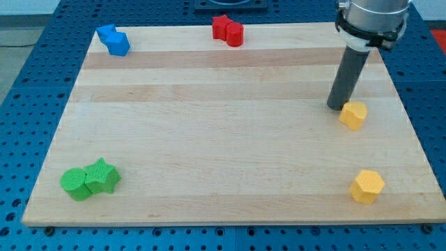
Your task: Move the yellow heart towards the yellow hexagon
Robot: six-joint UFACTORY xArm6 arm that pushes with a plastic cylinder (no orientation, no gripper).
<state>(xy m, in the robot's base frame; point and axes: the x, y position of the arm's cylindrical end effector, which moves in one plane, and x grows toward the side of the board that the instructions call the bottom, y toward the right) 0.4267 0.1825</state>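
Observation:
The yellow heart [353, 114] lies on the wooden board at the view's right, about mid-height. The yellow hexagon [366, 186] lies below it, near the board's bottom right corner. My tip [336, 107] stands just to the upper left of the yellow heart, touching or nearly touching it. The dark rod rises from there to the arm's grey end at the view's top right.
Two blue blocks [114, 39] sit together at the top left. Two red blocks [228, 30] sit together at the top middle. Two green blocks [89, 179], one a star, sit together at the bottom left. The board's right edge [415, 132] is near the heart.

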